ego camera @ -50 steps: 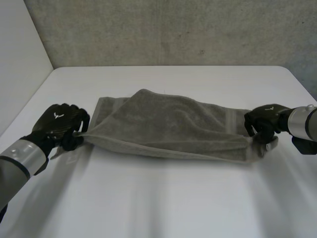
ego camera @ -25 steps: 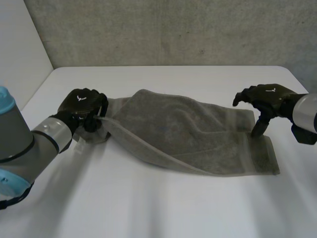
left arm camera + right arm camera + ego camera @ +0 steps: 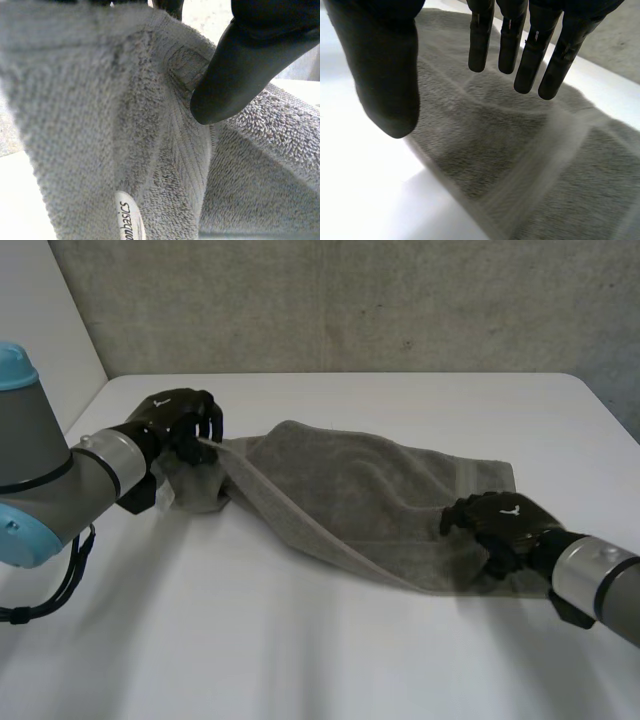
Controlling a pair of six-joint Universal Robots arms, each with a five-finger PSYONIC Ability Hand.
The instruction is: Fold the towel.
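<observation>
A grey towel (image 3: 370, 490) lies bunched across the white table (image 3: 300, 650), running from back left to front right. My left hand (image 3: 178, 422) is shut on the towel's left end and holds it a little above the table. In the left wrist view its thumb (image 3: 235, 75) presses the cloth (image 3: 100, 125) against the fingers, just above a white label (image 3: 127, 220). My right hand (image 3: 500, 522) hovers over the towel's near right corner. In the right wrist view its fingers (image 3: 520, 50) hang straight and its thumb (image 3: 385, 75) stands apart above the cloth (image 3: 520, 165), holding nothing.
A concrete wall (image 3: 350, 300) stands behind the table's far edge. A lighter wall (image 3: 40, 360) rises at the left. Bare tabletop stretches in front of the towel and behind it.
My right hand let go of the towel's right end, opened, and came nearer over the near right corner. My left hand carried its end up and toward the back.
</observation>
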